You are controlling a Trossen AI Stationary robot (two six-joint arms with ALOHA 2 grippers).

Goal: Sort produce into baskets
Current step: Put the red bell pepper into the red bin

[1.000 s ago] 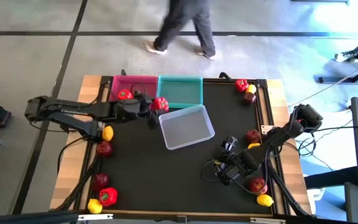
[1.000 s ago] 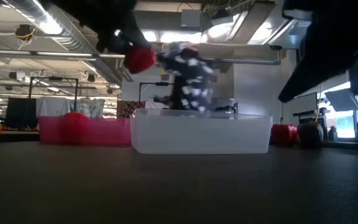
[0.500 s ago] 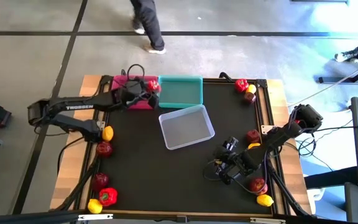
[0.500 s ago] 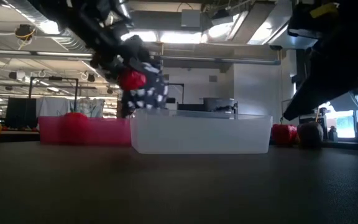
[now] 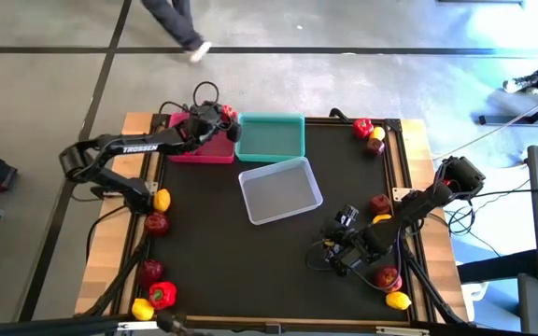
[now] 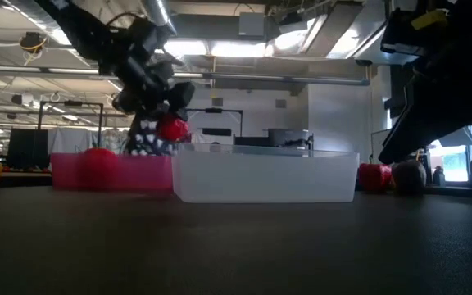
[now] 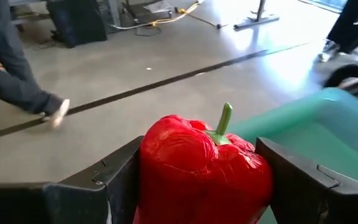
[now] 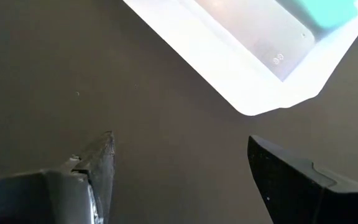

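My left gripper (image 5: 226, 120) is shut on a glossy red bell pepper (image 7: 204, 169). It holds the pepper in the air over the far right corner of the pink basket (image 5: 192, 149), beside the teal basket (image 5: 271, 136). In the low view the pepper (image 6: 171, 129) hangs above the pink basket (image 6: 138, 174), where another red pepper (image 6: 98, 159) lies. The translucent basket (image 5: 280, 190) sits at mid-table. My right gripper (image 5: 340, 248) hovers open over bare table near the right edge, and its fingers (image 8: 98, 168) have nothing between them. My left gripper pinches the pepper's two opposite sides (image 7: 148, 177) between its two fingers (image 7: 120, 183). The fingers come from the table's left, slanting a little downward. The pepper sits with its green stem (image 7: 224, 118) up, lifted clear above the pink basket.
Loose produce lies along the table's edges. At the left are two lemons (image 5: 162, 199), apples (image 5: 156, 222) and a pepper (image 5: 162, 295). At the far right are a pepper (image 5: 362, 126) and an apple (image 5: 375, 145). Near the right arm are apples (image 5: 386, 277) and lemons (image 5: 398, 300). A person (image 5: 171, 23) walks beyond the far edge.
My left gripper has carried the pepper from beside the translucent basket's far corner toward the table's far left. It has sunk a little and now stands over the pink basket's far right corner. The person has walked leftward behind the table.
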